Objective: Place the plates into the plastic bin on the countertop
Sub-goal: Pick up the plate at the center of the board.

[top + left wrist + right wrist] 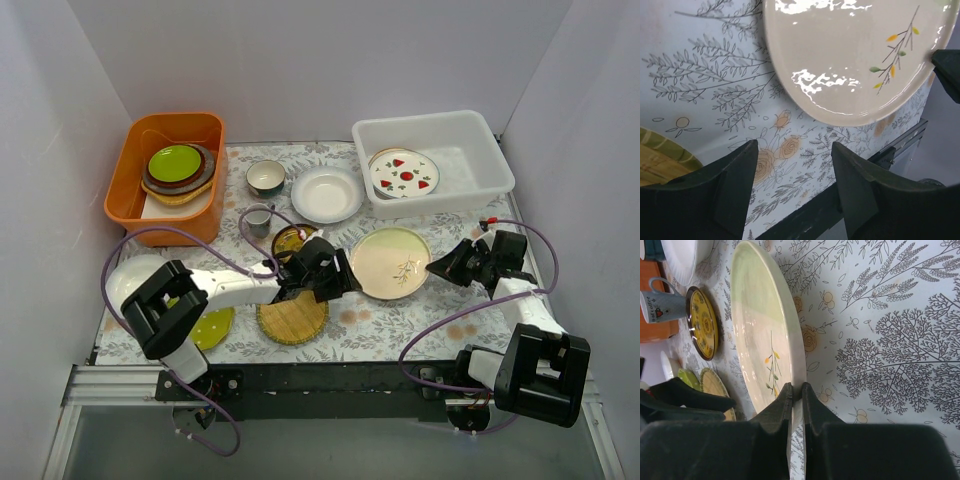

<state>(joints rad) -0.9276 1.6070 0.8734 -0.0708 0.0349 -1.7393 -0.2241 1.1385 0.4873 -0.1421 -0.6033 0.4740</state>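
A cream plate with a leaf sprig [390,262] sits at the middle of the flowered countertop [370,325]. My right gripper [437,266] is shut on its right rim, and the right wrist view shows the rim pinched between the fingers [796,386]. My left gripper [345,276] stands open just left of this plate [850,55], with only cloth between its jaws [794,147]. The white plastic bin [495,150] at the back right holds a strawberry plate [405,175]. Also on the cloth are a white plate [326,193], a small brown-and-yellow plate [288,238], a woven-straw plate [292,320] and a lime plate [212,326].
An orange tub [125,180] at the back left holds a stack topped by a lime plate [175,162]. A small bowl [265,177] and a grey cup [258,218] stand between the tub and the white plate. White walls close in the back and sides.
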